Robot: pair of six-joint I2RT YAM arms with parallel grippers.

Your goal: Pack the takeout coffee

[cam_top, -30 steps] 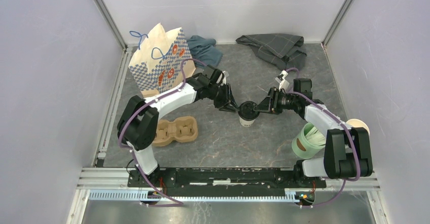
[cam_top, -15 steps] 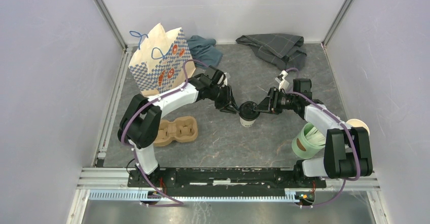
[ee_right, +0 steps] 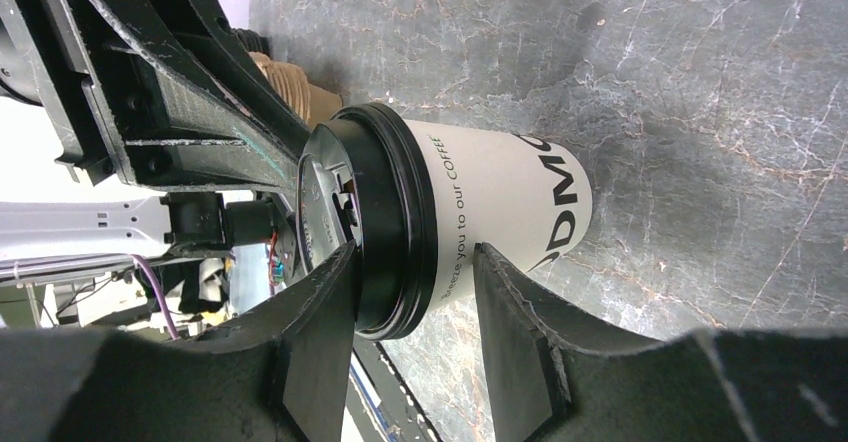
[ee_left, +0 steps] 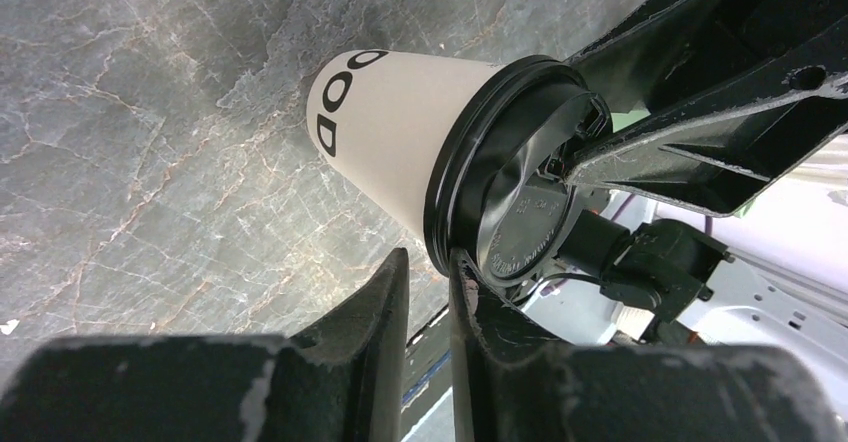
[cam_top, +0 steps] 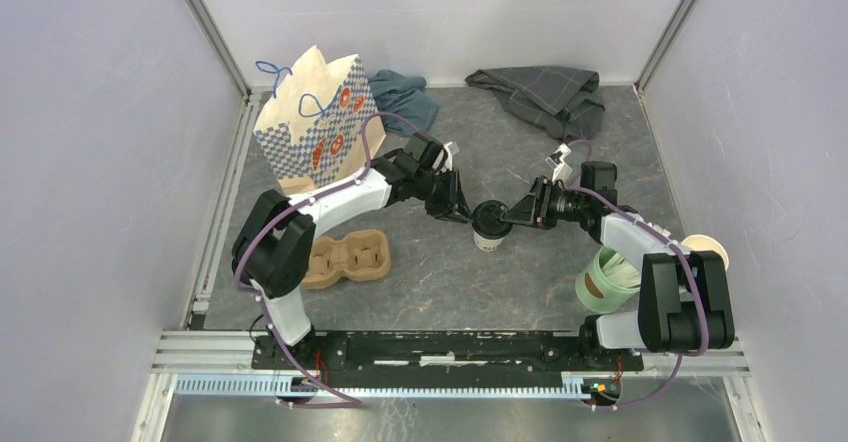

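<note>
Cardboard cup carrier lies nearest, just beside the left arm's base, wells facing up. Past it, mid-tabletop, the takeout coffee stands upright: white paper wall, black plastic lid, boxed in by both arms. Left end effector comes at it from the left with a narrow gap, the lid rim right at its fingertips; pinched or only touching, cannot tell. Right end effector meets it from the right, fingers about half apart, straddling the lid band and upper wall; whether they press, cannot tell. Handling, as a guess: light, the thin wall dents if squeezed, the lid can pop off, the contents may slosh, so keep it upright. Best hold is the stiffer band just under the lid rim. Farthest back, the patterned paper bag stands upright, the likely destination.
</note>
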